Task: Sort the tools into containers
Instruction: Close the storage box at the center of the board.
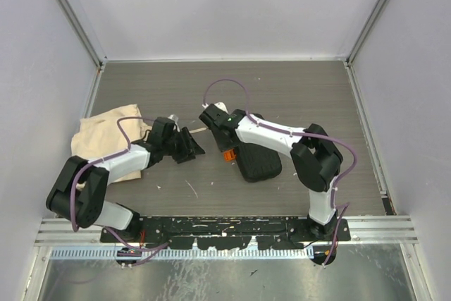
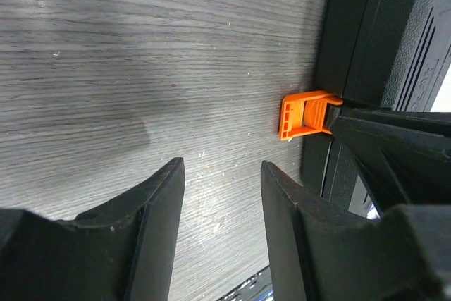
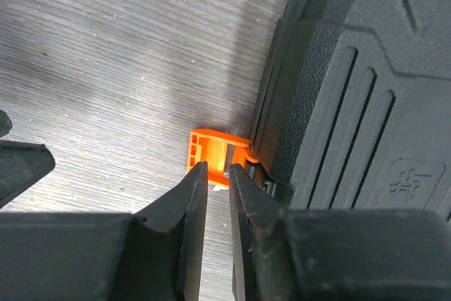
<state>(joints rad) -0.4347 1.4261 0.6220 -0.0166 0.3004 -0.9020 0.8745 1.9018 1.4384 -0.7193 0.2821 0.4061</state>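
Tool case [image 1: 262, 165], black hard plastic, lid down, lying right of centre on grey wood-grain table [image 1: 296, 89]. Orange latch [image 3: 210, 147] sticking out flat from its left edge. R gripper [image 3: 217, 170] down at that latch, jaws narrow w/ thin gap, tips right at latch edge; can't tell if pinching it. L gripper [image 2: 222, 163] just left of case, jaws abt half wide, only bare tabletop between. Beige cloth bag [image 1: 106, 132] at far left, partly under L arm.
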